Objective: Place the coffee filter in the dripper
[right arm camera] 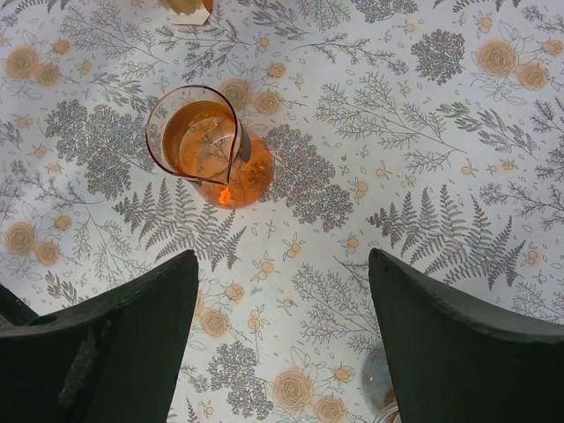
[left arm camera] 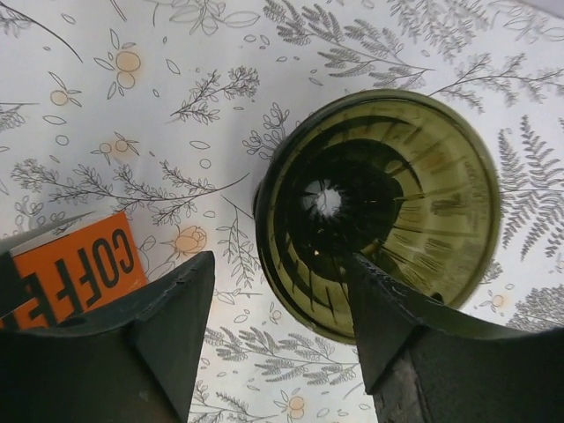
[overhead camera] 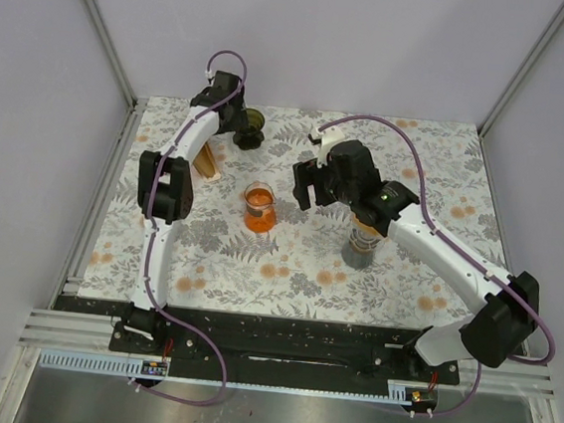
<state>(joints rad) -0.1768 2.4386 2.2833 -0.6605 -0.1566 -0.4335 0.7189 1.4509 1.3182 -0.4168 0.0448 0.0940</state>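
"COFF" on orange box (left arm camera: pixel 77 269) (cropped)

The dripper's (left arm camera: pixel 379 211) near rim is hidden behind one of the left fingers (left arm camera: pixel 414 361). The orange box (left arm camera: pixel 79 273) is cut off, its lettering reading only "COFF". The right arm (overhead camera: pixel 430 236) covers the grey cup's (overhead camera: pixel 360 254) top.

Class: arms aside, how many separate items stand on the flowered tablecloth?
4: green dripper far left; orange box beside it; orange glass jug at centre; grey cylinder under the right arm, which may hide more.
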